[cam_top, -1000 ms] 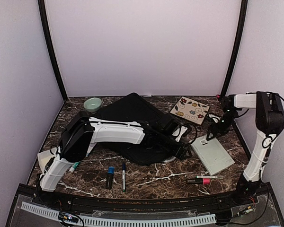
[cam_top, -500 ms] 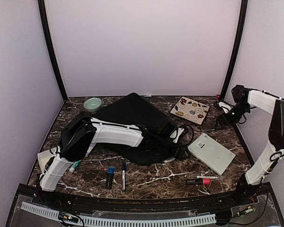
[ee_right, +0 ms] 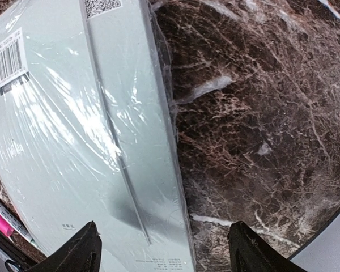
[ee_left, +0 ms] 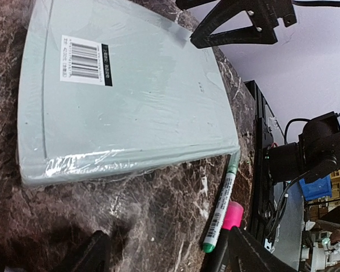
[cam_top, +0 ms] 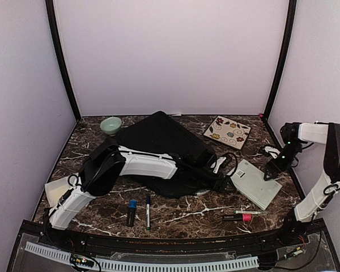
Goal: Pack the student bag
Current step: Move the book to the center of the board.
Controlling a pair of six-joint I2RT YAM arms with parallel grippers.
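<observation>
The student bag (cam_top: 158,144) lies flat and black at the table's centre, and my left arm reaches across it to the right. My left gripper (cam_top: 229,182) is open just left of a pale green shrink-wrapped book (cam_top: 255,184). In the left wrist view the left gripper (ee_left: 170,258) has bare marble between its fingers, with the book (ee_left: 124,90) ahead. My right gripper (cam_top: 271,171) hovers open over the book's right edge. In the right wrist view the right gripper (ee_right: 164,249) straddles that edge of the book (ee_right: 73,141) without touching it.
A green pen (ee_left: 221,212) and a pink highlighter (cam_top: 239,216) lie in front of the book. A blue marker (cam_top: 131,212) and a dark pen (cam_top: 148,211) lie front centre. A floral notebook (cam_top: 227,131) and a green bowl (cam_top: 110,123) sit at the back.
My right gripper pulled back toward the rear right corner, then came down over the book's right edge. My left arm stretched a little further right, toward the book.
</observation>
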